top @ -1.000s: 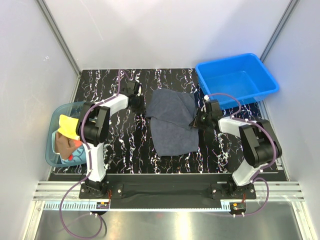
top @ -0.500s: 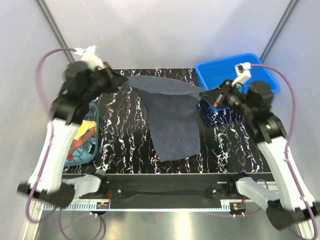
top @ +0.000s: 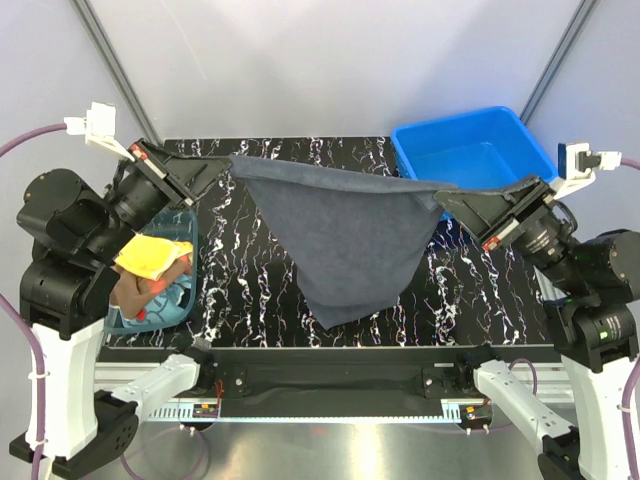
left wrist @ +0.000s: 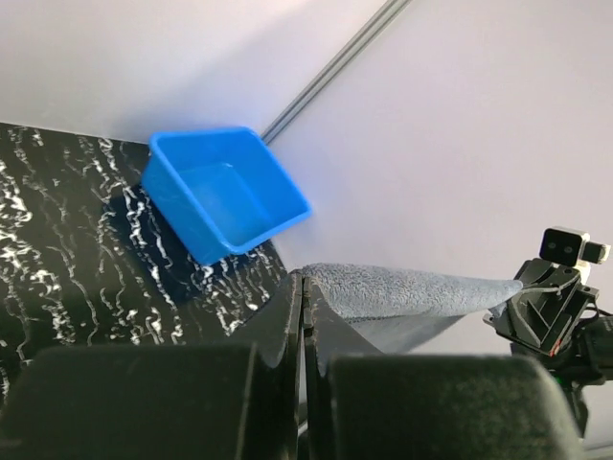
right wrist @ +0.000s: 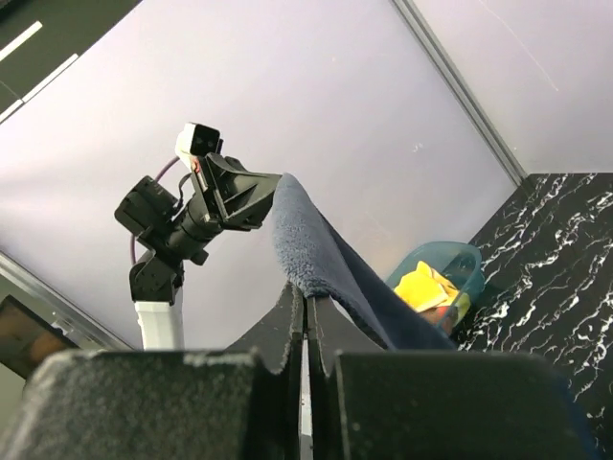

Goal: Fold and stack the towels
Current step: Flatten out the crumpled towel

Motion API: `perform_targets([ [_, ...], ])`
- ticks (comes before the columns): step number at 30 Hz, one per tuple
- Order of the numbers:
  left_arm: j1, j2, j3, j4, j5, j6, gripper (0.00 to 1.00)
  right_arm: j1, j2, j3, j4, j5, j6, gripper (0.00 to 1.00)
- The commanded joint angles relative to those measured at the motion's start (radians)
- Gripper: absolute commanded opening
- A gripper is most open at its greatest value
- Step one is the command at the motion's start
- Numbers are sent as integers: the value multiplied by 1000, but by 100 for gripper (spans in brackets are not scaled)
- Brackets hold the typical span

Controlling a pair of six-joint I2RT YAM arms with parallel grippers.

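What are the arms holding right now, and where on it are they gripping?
Both hold the dark blue towel: the left end effector pinches one top corner, the right end effector the other, so it hangs spread between them.

1. Left arm (top: pixel 60 370), right arm (top: pixel 600 410): long links in white moulded shells, joints are chunky black cylinders.
2. Left gripper (top: pixel 218 166), right gripper (top: pixel 447 203): matt black, flat-sided fingers, blocky at the root and tapering to a thin wedge.
3. Small white camera box (top: pixel 100 122) on a bracket at the left wrist. Its twin (top: pixel 580 158) on the right wrist has a dark face.
4. Purple cables (top: pixel 20 140) run in loose loops along both arms, with more coiled by the bases.
5. Bases sit on a black plate (top: pixel 340 378) in front of a ribbed silver rail (top: pixel 340 408). A tiny circuit board (top: pixel 207 407) with an orange spot sits by each base.
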State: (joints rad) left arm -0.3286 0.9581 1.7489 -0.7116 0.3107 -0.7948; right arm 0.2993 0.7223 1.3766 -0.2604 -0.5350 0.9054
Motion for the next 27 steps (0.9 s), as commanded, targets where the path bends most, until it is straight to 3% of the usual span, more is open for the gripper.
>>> perform_targets([
  [1, -4, 43, 73, 27, 36, -31, 0, 6, 75, 68, 89, -13, 49, 0],
  [6, -3, 190, 256, 41, 30, -17, 0, 4, 261, 387, -60, -25, -68, 0],
  [7, -3, 227, 364, 3, 16, 3, 0, 6, 335, 435, -71, -39, -98, 0],
  [10, -1, 361, 559, -80, -54, 52, 0, 6, 471, 605, -135, 4, -149, 0],
  [13, 26, 455, 662, -95, -131, 75, 0, 6, 632, 807, -217, 18, -207, 0],
  [21, 123, 501, 669, 35, -183, 124, 0, 4, 879, 1131, -181, 20, -264, 0],
  [27, 148, 478, 683, 46, -208, 177, 0, 4, 866, 1104, -157, 12, -286, 0],
])
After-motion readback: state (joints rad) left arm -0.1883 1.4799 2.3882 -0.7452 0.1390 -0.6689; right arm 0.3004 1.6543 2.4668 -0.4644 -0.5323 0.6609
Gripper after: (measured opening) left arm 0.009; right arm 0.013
